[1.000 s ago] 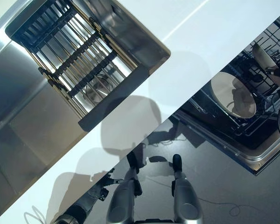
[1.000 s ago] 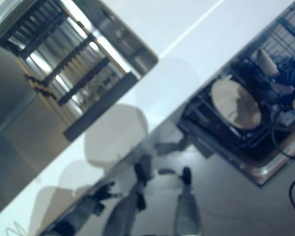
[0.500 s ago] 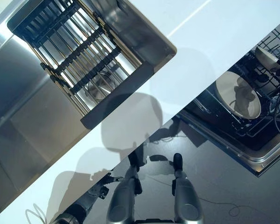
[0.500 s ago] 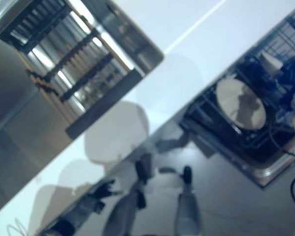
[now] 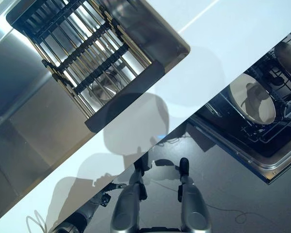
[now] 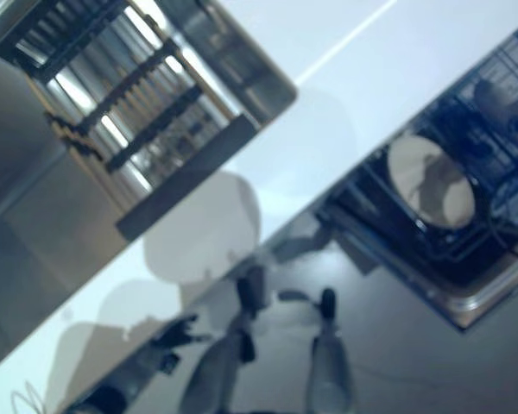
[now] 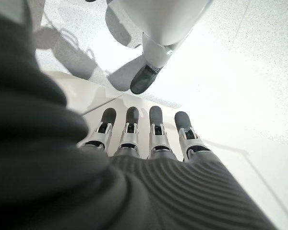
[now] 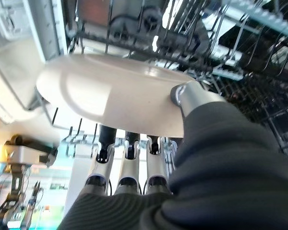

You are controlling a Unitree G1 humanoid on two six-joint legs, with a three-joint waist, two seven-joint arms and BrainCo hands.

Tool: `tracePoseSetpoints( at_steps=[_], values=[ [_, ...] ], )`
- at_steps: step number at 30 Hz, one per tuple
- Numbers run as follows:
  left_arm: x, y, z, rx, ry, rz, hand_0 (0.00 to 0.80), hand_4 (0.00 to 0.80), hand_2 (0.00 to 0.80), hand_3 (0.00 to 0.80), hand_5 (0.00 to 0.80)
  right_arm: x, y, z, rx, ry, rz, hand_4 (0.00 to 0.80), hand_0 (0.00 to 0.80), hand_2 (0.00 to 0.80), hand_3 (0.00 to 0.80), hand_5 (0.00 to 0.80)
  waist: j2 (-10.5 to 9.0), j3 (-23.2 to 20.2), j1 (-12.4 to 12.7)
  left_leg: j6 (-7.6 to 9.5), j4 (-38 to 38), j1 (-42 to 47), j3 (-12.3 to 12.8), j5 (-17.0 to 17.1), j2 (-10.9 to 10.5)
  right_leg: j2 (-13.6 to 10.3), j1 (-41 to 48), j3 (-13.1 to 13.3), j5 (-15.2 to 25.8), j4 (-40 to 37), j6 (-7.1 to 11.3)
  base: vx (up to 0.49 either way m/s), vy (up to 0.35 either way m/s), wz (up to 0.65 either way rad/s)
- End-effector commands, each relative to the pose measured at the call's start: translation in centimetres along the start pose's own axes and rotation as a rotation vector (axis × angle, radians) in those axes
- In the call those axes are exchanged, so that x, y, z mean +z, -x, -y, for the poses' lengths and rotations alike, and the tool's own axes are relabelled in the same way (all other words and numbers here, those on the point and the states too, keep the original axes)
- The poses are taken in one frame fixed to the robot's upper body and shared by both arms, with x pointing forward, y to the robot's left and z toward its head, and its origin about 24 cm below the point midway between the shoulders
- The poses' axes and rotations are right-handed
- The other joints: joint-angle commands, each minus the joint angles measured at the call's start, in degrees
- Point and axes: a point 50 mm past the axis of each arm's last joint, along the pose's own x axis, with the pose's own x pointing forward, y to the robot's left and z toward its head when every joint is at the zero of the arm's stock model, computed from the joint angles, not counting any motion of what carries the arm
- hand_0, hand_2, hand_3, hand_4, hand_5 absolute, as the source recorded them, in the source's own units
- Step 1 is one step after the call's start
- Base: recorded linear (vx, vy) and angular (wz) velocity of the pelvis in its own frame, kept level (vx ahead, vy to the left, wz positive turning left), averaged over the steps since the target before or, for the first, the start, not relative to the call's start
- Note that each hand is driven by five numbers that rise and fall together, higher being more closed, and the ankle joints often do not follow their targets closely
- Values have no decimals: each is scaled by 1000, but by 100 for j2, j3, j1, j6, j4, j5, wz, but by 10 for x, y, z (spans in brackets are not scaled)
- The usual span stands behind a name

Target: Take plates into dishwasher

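A cream plate is pinched in my right hand, thumb on its upper face and fingers beneath, over the wire rack of the open dishwasher. In the eye views this plate shows at the far right edge above the lower rack. A second cream plate stands on edge in that rack. My left hand hangs low beside the counter front, holding nothing; its fingers are straight.
A white countertop runs diagonally across the view. A steel sink with a black slatted rack over it lies at the upper left. The dishwasher's steel frame juts out over the dark floor.
The camera has shifted a little. The plate in my right hand sits slightly farther over the rack. The left hand has stayed where it was.
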Motion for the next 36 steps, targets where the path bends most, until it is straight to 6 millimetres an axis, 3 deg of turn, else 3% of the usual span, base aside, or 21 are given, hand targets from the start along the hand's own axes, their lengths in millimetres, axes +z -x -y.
tracePoseSetpoints(
  at_steps=[1, 9, 18, 22, 36],
  values=[
    [1, 6, -68, 168, -6, -3, 0, 0, 0, 0, 0, -30, 2, 58, -227, 54, -123, 800, 800, 800, 800, 800, -113, -131, -5, -7, -22, 2, -137, -186, -306, 374, -587, -380, -212, 1003, -166, -13, -1, -6],
    [1, 7, -73, 194, 22, -2, 0, 0, 0, 0, 0, -42, 3, 43, -185, -1, -152, 800, 800, 800, 800, 800, -95, -148, -14, -24, -22, 2, -22, -197, -261, 362, -583, -470, -223, 992, -158, -26, -6, -4],
    [9, 8, -90, 226, 28, 6, 0, 0, 0, 0, 0, -29, -4, 21, -134, -51, -128, 800, 800, 800, 800, 800, 20, -120, 4, -13, -22, -56, -10, -142, -211, 372, -776, -367, -492, 1520, -202, -80, -63, -3],
    [9, 7, -89, 232, 36, 9, 0, 0, 0, 0, 0, -25, -7, 22, -123, -59, -119, 800, 800, 800, 800, 800, 71, -76, -38, -34, -22, -67, 41, -139, -155, 428, -834, -315, -590, 1654, -249, -87, -56, -5],
    [19, 0, -70, 161, 24, 38, 0, 0, 0, 0, 0, -28, -9, 38, -134, 2, -95, 800, 800, 800, 800, 800, 529, -123, -149, -169, -22, -76, 41, -25, -168, 399, -1098, -347, -1065, 2348, -472, -51, -12, -4]
  ],
)
